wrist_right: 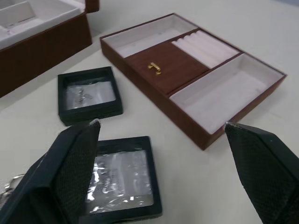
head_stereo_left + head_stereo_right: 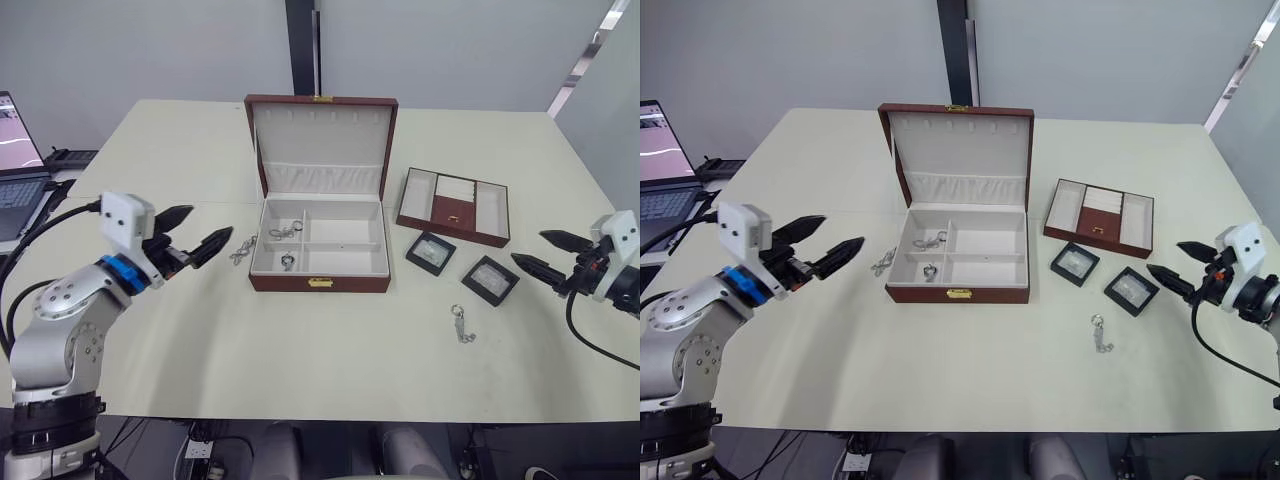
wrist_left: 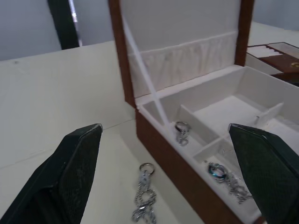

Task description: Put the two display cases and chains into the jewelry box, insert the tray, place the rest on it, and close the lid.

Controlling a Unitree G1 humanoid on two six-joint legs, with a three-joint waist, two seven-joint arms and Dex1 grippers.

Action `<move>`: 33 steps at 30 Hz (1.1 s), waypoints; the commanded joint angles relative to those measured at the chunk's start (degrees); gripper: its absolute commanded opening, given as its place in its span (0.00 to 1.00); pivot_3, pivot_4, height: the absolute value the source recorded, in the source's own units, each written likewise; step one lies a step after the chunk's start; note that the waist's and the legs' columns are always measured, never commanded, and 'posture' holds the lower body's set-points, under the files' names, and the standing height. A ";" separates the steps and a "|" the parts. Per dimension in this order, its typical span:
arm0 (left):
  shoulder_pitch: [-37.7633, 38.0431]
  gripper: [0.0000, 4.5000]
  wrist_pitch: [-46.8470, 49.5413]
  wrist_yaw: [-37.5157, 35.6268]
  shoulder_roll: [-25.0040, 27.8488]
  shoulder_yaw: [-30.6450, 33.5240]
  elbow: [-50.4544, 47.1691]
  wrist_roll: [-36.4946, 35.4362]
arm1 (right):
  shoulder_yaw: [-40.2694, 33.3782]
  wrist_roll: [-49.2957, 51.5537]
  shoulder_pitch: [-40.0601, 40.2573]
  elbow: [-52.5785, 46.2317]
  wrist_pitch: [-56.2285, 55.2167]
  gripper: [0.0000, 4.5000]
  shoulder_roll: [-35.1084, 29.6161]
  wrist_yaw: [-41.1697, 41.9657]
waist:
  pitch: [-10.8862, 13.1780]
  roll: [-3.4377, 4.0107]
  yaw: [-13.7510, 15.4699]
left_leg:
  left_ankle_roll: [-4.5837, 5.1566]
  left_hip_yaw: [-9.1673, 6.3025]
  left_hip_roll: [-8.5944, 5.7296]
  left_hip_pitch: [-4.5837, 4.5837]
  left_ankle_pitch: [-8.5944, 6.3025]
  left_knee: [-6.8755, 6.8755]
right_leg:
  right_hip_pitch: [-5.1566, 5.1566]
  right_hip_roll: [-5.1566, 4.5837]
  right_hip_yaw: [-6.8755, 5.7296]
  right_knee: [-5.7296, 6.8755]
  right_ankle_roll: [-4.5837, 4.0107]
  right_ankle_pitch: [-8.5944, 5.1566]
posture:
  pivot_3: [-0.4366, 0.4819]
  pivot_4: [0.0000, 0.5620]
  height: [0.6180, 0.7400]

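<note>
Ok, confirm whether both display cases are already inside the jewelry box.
No: both display cases lie on the table, apart from the open jewelry box.

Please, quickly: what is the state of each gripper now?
Left gripper: open, holding nothing.
Right gripper: open, holding nothing.

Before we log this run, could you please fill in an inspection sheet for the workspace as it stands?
Surface: pale table, bare around the items.
Job's things: box with lid open; two chains inside, one chain to its left, one near the front; tray and two cases on the table to its right.
Clutter: nothing seen.
Grippers: left pincer open, empty; right pincer open, empty.
Cables: black cable at the right arm.
Surroundings: laptop at left, grey wall.
</note>
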 commanded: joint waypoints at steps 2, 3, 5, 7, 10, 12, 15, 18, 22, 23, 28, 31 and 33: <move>-3.65 1.00 -0.64 -7.77 2.24 -4.76 -2.14 -0.77 | 1.44 1.64 -0.74 -8.50 6.45 1.00 -2.98 1.60 | 0.00 0.00 0.01 | 0.00 0.01 -0.01 -0.01 0.00 0.00 | 0.00 0.00 0.02 -0.03 0.00 0.00 | 0.48 0.27 1.00; -4.29 1.00 -1.20 -9.80 2.65 -6.31 -2.45 -0.40 | 2.33 0.68 -0.74 -9.46 6.75 1.00 -3.48 1.49 | 0.01 0.00 0.03 | 0.00 0.01 -0.01 -0.02 0.00 0.01 | 0.00 0.00 0.01 -0.05 0.00 0.00 | 0.48 0.27 1.00; -5.26 1.00 -2.04 -13.18 3.22 -8.86 -3.20 0.08 | 3.52 -0.05 -0.44 -11.41 7.60 1.00 -4.39 1.74 | 0.01 0.00 0.06 | 0.00 0.01 -0.02 -0.04 0.00 0.01 | -0.03 0.00 0.00 -0.06 0.00 0.00 | 0.48 0.27 1.00; -5.93 1.00 -2.91 -16.03 3.69 -10.95 -4.00 0.38 | 4.22 -0.30 -0.20 -13.54 8.76 1.00 -5.01 1.67 | 0.01 0.00 0.07 | 0.01 0.01 -0.02 -0.06 0.00 0.02 | -0.03 -0.01 0.01 -0.06 0.00 0.00 | 0.48 0.27 1.00; -6.72 1.00 -4.15 -19.50 3.89 -13.78 -5.35 1.01 | 6.25 -1.37 0.33 -16.94 11.26 1.00 -6.12 1.18 | 0.01 0.00 0.08 | 0.01 0.00 -0.02 -0.06 0.00 0.02 | -0.04 0.00 0.01 -0.06 0.00 -0.01 | 0.48 0.27 1.00; -6.88 1.00 -5.30 -21.56 3.80 -15.56 -6.18 1.75 | 6.85 -2.11 0.98 -17.78 12.19 1.00 -6.47 0.53 | 0.01 0.00 0.07 | 0.01 0.00 -0.02 -0.06 0.00 0.02 | -0.04 0.00 0.01 -0.06 0.00 -0.01 | 0.48 0.27 1.00; -6.29 1.00 -7.85 -24.98 3.72 -18.63 -7.48 3.33 | 7.46 -3.87 2.96 -17.58 12.65 1.00 -5.96 -1.31 | 0.01 -0.01 0.08 | 0.01 0.00 -0.02 -0.06 -0.01 0.03 | -0.03 0.00 0.01 -0.07 0.00 -0.01 | 0.48 0.27 1.00; -5.70 1.00 -10.14 -26.64 3.74 -19.80 -7.53 4.83 | 7.34 -4.41 4.45 -17.70 12.31 1.00 -5.50 -1.81 | 0.01 -0.01 0.09 | 0.01 0.01 -0.03 -0.07 0.00 0.04 | -0.05 0.00 0.02 -0.07 0.00 -0.01 | 0.48 0.27 1.00; -4.74 1.00 -12.21 -27.24 2.85 -20.30 -7.19 5.64 | 8.36 -7.18 5.50 -17.54 10.40 1.00 -3.85 -4.44 | 0.01 -0.01 -0.06 | 0.02 0.00 -0.02 -0.05 0.00 0.04 | -0.05 0.02 0.04 -0.05 0.00 -0.01 | 0.48 0.27 1.00; -4.53 1.00 -12.58 -27.29 2.64 -20.33 -6.99 5.73 | 8.53 -7.47 5.70 -17.65 10.21 1.00 -3.43 -4.76 | 0.01 -0.01 -0.01 | 0.02 -0.01 -0.02 -0.05 0.00 0.04 | -0.05 0.02 0.03 -0.05 0.00 -0.01 | 0.48 0.27 1.00; -3.36 1.00 -13.80 -26.94 1.81 -20.89 -7.17 5.97 | 9.02 -7.90 6.14 -18.24 10.53 1.00 -1.75 -6.05 | 0.01 -0.01 0.07 | 0.02 -0.01 -0.02 -0.07 0.00 0.04 | -0.05 0.01 0.03 -0.05 0.00 -0.01 | 0.48 0.27 1.00; -3.01 1.00 -13.90 -26.55 1.33 -21.25 -7.58 6.11 | 9.58 -8.58 6.33 -17.72 10.09 1.00 -1.29 -6.73 | 0.01 -0.01 0.07 | 0.02 -0.01 -0.02 -0.06 0.00 0.05 | -0.04 0.02 0.03 -0.05 0.00 -0.01 | 0.48 0.27 1.00; -2.92 1.00 -14.03 -26.45 1.22 -21.45 -7.51 6.39 | 9.50 -8.78 6.37 -17.59 9.92 0.91 -0.83 -7.08 | 0.01 -0.01 0.06 | 0.02 -0.02 -0.02 -0.06 0.00 0.05 | -0.05 0.02 0.02 -0.05 0.00 -0.01 | 0.48 0.27 1.00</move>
